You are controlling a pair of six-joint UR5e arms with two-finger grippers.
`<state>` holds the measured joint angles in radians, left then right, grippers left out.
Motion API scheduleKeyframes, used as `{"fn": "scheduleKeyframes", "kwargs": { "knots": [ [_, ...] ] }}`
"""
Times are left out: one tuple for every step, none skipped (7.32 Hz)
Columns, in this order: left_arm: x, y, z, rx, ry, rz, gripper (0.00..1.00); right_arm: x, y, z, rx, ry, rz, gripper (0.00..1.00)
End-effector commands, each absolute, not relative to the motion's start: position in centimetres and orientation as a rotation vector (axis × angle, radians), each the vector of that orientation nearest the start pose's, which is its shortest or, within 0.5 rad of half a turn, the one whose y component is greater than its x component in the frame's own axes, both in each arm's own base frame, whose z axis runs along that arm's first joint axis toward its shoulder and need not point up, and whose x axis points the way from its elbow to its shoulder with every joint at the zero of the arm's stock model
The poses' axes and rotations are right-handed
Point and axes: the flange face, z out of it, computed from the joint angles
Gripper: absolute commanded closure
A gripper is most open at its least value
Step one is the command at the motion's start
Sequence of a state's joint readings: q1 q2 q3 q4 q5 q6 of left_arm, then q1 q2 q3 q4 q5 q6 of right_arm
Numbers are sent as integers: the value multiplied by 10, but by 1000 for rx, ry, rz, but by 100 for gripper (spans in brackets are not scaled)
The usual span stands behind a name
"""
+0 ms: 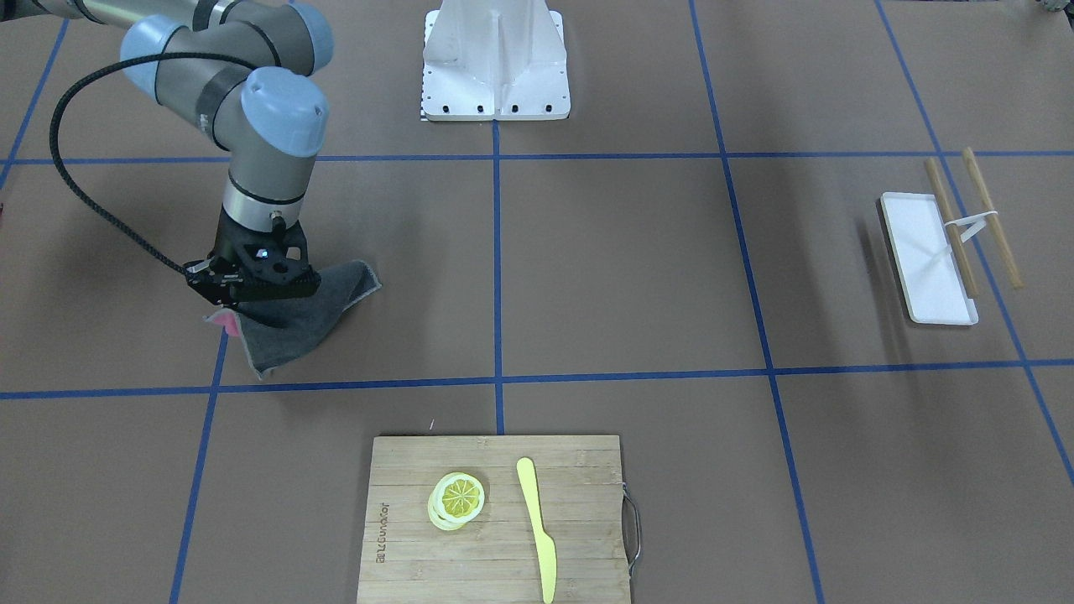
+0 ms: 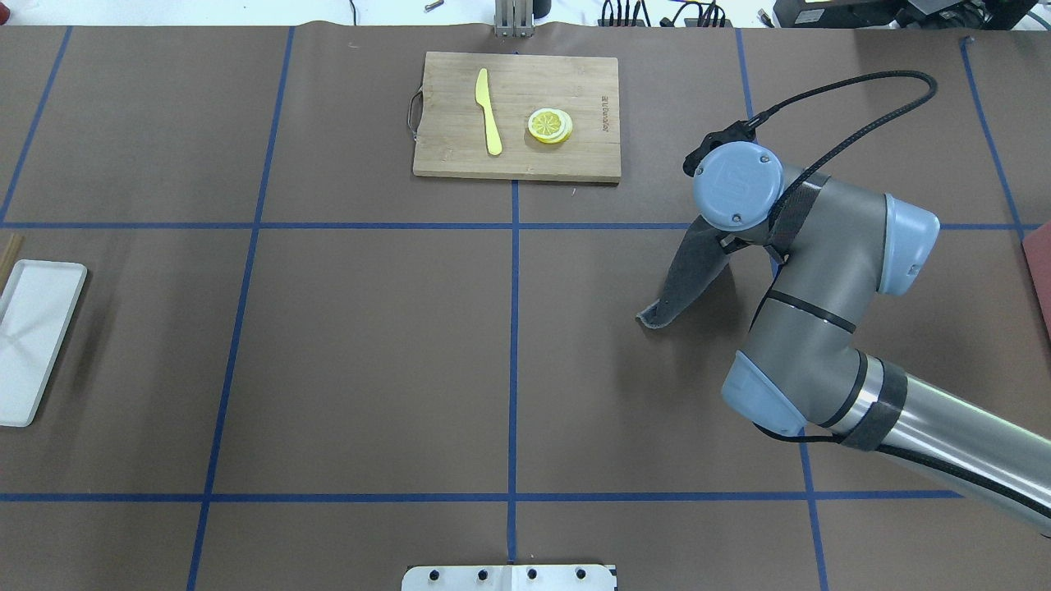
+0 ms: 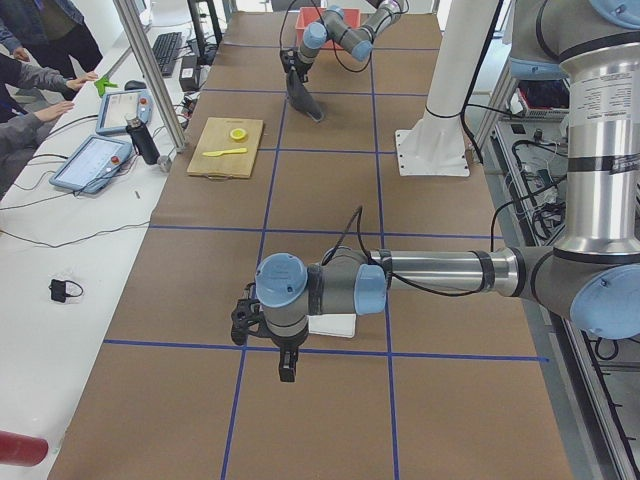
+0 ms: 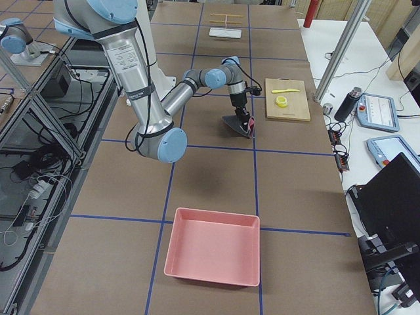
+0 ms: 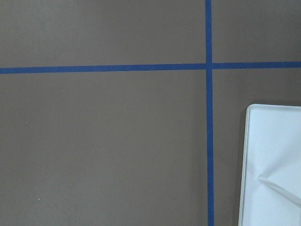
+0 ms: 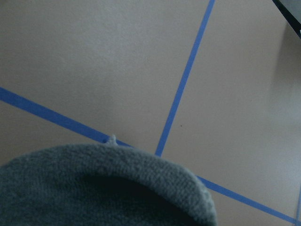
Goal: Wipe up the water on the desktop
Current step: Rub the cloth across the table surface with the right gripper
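The desktop [image 1: 621,268] is matte brown with blue tape lines; I see no water on it. My right gripper [image 1: 252,289] is shut on a dark grey cloth [image 1: 294,323] with a pink underside and holds it low, so that the cloth's free end lies on the desktop. The cloth also shows in the overhead view [image 2: 690,275] and fills the bottom of the right wrist view [image 6: 94,188]. My left gripper [image 3: 287,368] hovers over the desktop beside the white tray [image 5: 273,165]; I cannot tell whether it is open or shut.
A bamboo cutting board [image 1: 419,537] with a lemon slice [image 1: 458,498] and a yellow knife [image 1: 537,520] lies at the operators' edge. The white tray [image 1: 927,260] and two wooden sticks [image 1: 990,214] lie at the left end. A pink bin [image 4: 213,252] stands at the right end.
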<state>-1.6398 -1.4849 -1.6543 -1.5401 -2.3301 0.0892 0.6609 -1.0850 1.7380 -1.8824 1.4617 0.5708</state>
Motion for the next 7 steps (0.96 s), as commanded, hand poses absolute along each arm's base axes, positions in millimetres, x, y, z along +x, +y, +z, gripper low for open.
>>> {"fn": "scheduleKeyframes", "kwargs": {
  "knots": [
    [-95, -448, 663, 27, 759, 8, 1, -423, -517, 384, 303, -90, -343, 100],
    [-95, -449, 662, 28, 759, 7, 1, -447, -507, 361, 345, -151, -320, 100],
    [-95, -450, 662, 28, 759, 7, 1, -473, -491, 342, 359, -200, -288, 100],
    [-95, -449, 664, 25, 760, 6, 1, -504, -482, 311, 371, -250, -251, 100],
    [-95, -451, 664, 25, 760, 6, 1, -541, -472, 278, 375, -292, -224, 100],
    [-95, -450, 666, 21, 760, 4, 1, -570, -453, 241, 384, -353, -194, 100],
    [-95, -450, 666, 21, 758, 4, 1, -596, -436, 212, 394, -418, -167, 100]
  ]
}}
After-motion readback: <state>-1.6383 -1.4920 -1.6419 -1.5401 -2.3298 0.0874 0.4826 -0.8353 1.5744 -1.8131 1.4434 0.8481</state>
